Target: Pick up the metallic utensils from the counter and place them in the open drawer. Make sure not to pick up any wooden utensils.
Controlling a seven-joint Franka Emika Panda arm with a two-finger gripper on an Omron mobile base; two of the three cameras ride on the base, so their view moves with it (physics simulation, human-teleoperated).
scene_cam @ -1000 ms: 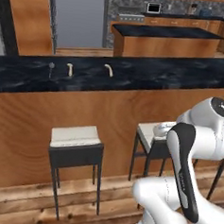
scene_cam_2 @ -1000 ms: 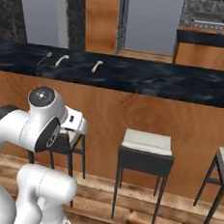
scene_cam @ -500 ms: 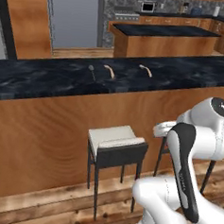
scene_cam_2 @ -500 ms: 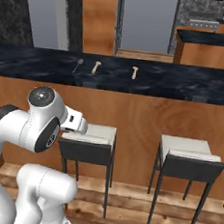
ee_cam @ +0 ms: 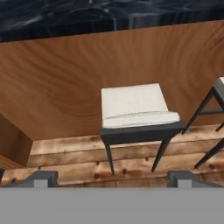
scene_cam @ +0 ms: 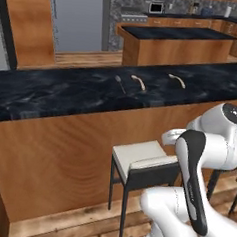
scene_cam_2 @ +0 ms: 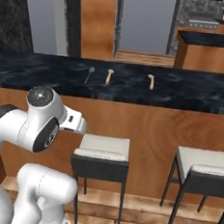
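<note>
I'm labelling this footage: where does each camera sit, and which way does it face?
Left base view: behind the arm's left, facing the counter; arm at lower right.
Right base view: behind its right, same counter; arm at lower left.
Hand view: on the hand, looking down at a stool; open tool at bottom.
Both base views share three utensils.

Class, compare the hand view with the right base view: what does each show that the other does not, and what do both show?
Hand view alone: the open gripper, its fingertips apart over the wooden floor. Right base view alone: three utensils on top of the counter, namely a slim grey spoon and two pale tan ones, plus a tall grey panel behind. Both: the white-cushioned stool against the counter's wood-grain base.
</note>
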